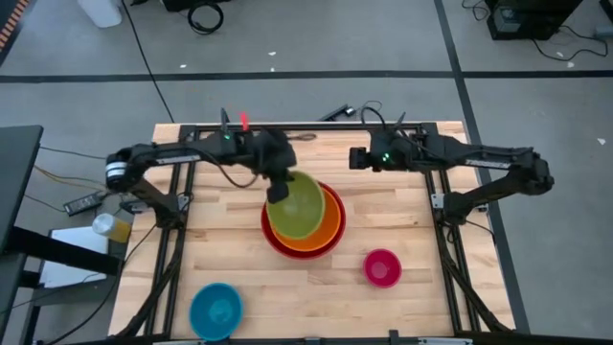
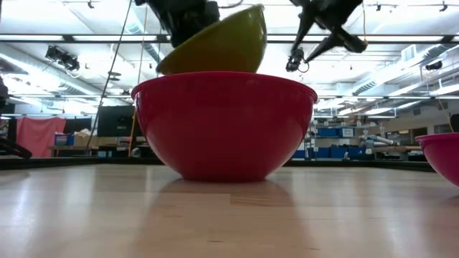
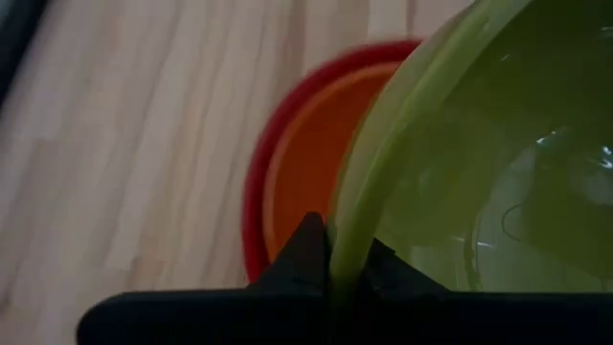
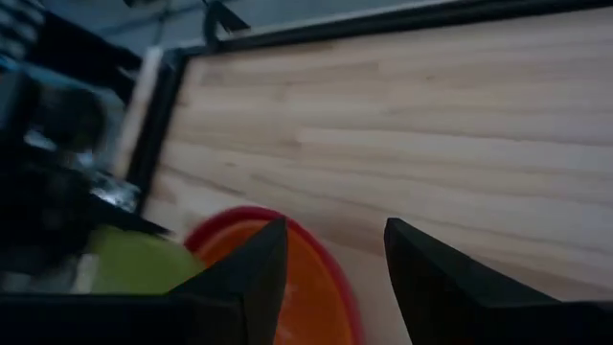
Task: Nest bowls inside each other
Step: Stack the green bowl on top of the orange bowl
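Note:
The red bowl stands on the table's middle with the orange bowl nested in it. The lime green bowl hangs tilted just above them, and my left gripper is shut on its rim at the far left side. In the low view the green bowl's lower part is hidden behind the red bowl's rim. My right gripper stands open and empty in the air, right of and beyond the stack. The pink bowl and the blue bowl rest upright on the table. My left gripper pinches the green bowl's rim, with one finger outside the wall and the other inside. The fingers slant down from the table's far left side. The bowl hangs tilted over the orange bowl.
The pink bowl is near the right of the stack, toward the front edge; in the low view it shows at the right edge. The blue bowl stands at the front left. Bare wood lies right of the stack. A black frame borders the table's far edge.

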Robot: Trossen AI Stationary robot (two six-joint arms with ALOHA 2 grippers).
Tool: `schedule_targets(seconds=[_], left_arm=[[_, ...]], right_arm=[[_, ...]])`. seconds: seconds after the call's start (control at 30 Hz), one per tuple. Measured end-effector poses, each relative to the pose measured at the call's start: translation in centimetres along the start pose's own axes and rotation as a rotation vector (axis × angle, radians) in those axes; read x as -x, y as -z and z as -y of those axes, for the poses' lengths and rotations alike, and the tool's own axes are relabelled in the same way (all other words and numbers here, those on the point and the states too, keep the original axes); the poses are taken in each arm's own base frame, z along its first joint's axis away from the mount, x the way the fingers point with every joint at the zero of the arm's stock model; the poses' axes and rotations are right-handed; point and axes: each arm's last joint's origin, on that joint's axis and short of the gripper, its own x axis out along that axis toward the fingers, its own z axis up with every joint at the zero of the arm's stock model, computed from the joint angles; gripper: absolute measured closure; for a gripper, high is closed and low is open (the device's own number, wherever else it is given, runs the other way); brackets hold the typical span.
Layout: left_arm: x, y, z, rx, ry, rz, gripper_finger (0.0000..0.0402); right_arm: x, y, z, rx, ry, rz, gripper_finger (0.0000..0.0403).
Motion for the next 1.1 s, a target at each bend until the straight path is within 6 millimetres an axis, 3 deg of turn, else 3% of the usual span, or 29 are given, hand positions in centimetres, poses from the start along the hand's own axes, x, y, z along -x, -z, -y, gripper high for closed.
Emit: schedule_targets(seconds=[0.27, 0.43, 0.57, 0.83, 1.1], left_arm=[[-4.3, 0.3, 0.7, -0.028, -0.004, -0.096, 0.0360], [-5.3, 0.5, 1.1, -0.025, -0.038, -0.125, 0.0327], [-4.7, 0.4, 1.2, 0.008, -0.058, -0.105, 0.0296], [-1.5, -1.1, 0.2, 0.157, -0.056, -0.037, 0.0227], [-3.0, -1.4, -0.9, 0.396, -0.005, -0.023, 0.0187]], right_arm=[[0.1, 3.1, -1.6, -0.042, -0.032, 0.033, 0.0219], [-1.1, 4.2, -1.9, -0.018, 0.001, 0.009, 0.0219], [-1.7, 3.7, -1.6, 0.037, 0.030, -0.011, 0.0219], [-2.8, 0.7, -0.2, 0.177, 0.072, -0.061, 0.0219], [-3.2, -0.4, -0.1, 0.347, -0.012, -0.140, 0.0219]])
